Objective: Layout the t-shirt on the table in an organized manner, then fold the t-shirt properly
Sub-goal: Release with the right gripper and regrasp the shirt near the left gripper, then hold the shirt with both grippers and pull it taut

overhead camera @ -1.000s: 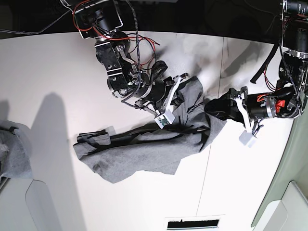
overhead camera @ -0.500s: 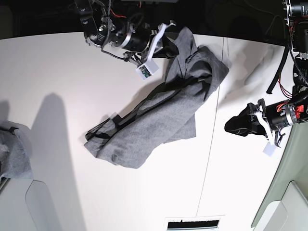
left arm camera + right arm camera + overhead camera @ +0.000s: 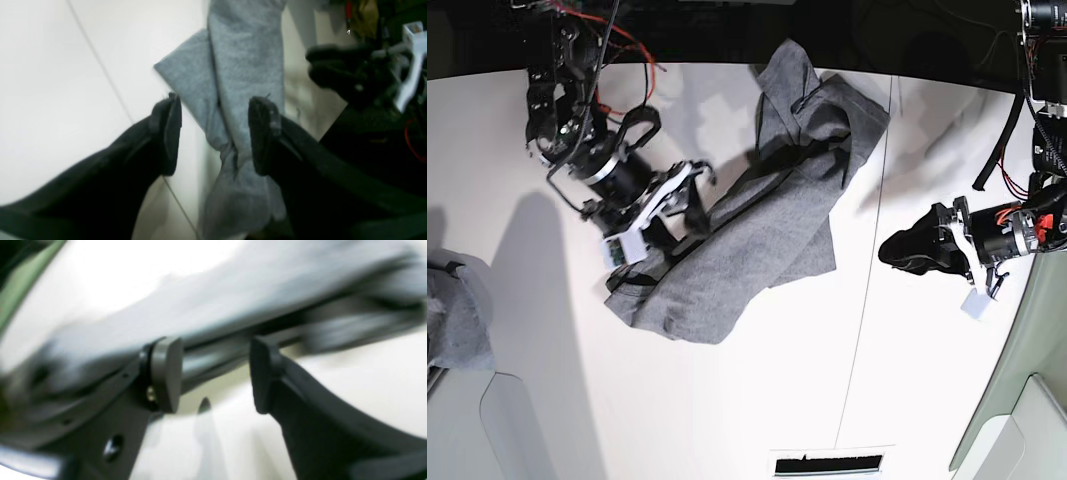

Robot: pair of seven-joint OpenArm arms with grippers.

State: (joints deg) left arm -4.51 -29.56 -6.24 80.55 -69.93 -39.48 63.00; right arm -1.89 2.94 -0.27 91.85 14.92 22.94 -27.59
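The heather-grey t-shirt [image 3: 767,230] lies crumpled in a long diagonal band on the white table [image 3: 927,380], from the far edge down to the front left. My right gripper [image 3: 682,222] stands open over the shirt's lower left part. In the right wrist view its fingers [image 3: 166,373] are apart, and a blurred fold of the t-shirt [image 3: 233,306] runs behind them. My left gripper [image 3: 889,252] is open just right of the table's dark seam [image 3: 864,300], apart from the cloth. In the left wrist view the t-shirt [image 3: 247,50] shows beyond the left gripper [image 3: 217,100].
A smaller grey cloth bundle [image 3: 457,320] sits at the left edge. A dark slot [image 3: 825,464] is set in the front edge. A black cable [image 3: 992,150] hangs by the left arm's base at the right. The right arm [image 3: 350,73] reaches in over the far side.
The right arm carried one end of the shirt to the far edge, let go of it, and swung down to the left with its jaws open. The left arm barely moved at the right.
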